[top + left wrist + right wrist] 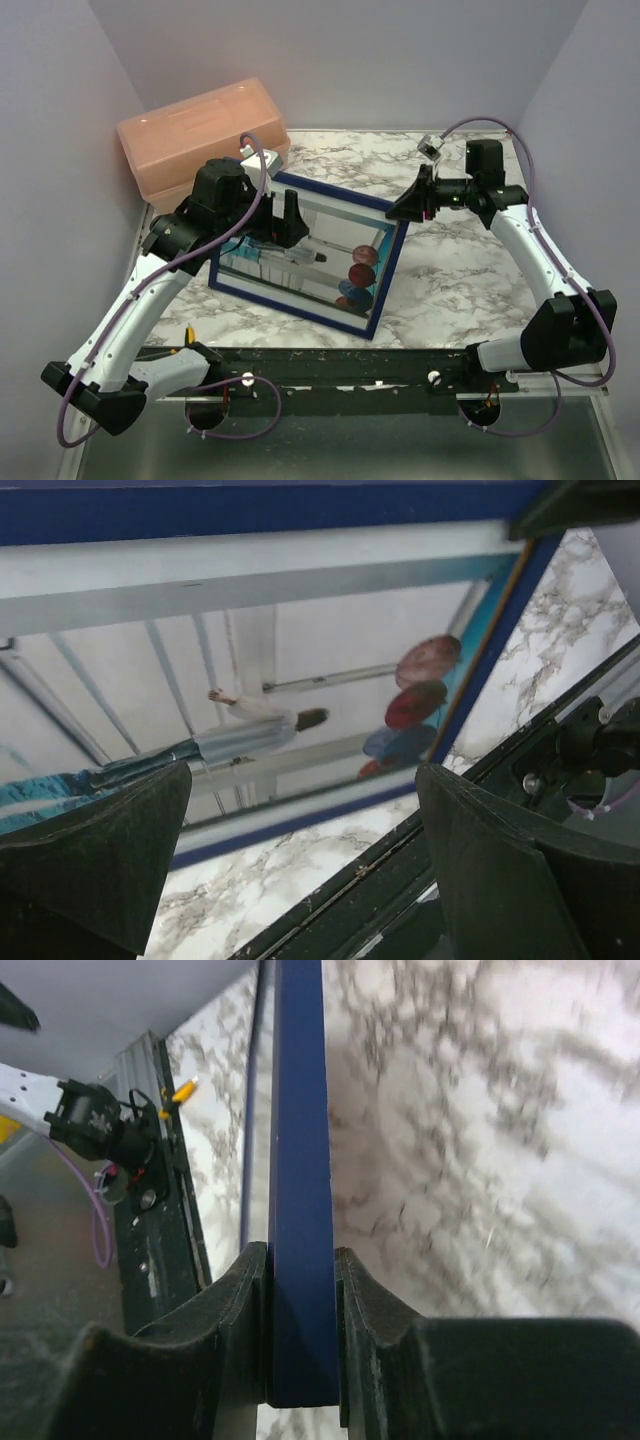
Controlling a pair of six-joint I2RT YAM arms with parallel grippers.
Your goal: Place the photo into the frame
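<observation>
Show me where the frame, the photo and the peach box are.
frame (290, 308): top external view, navy near edge.
photo (255, 730): left wrist view, the pictured person.
peach box (200, 135): top external view, its lid.

No text, label, brand, number or sign can be read in any view. The photo (250, 730) carries imagery only, and the visible navy edge of the frame (298, 1160) is plain.
</observation>
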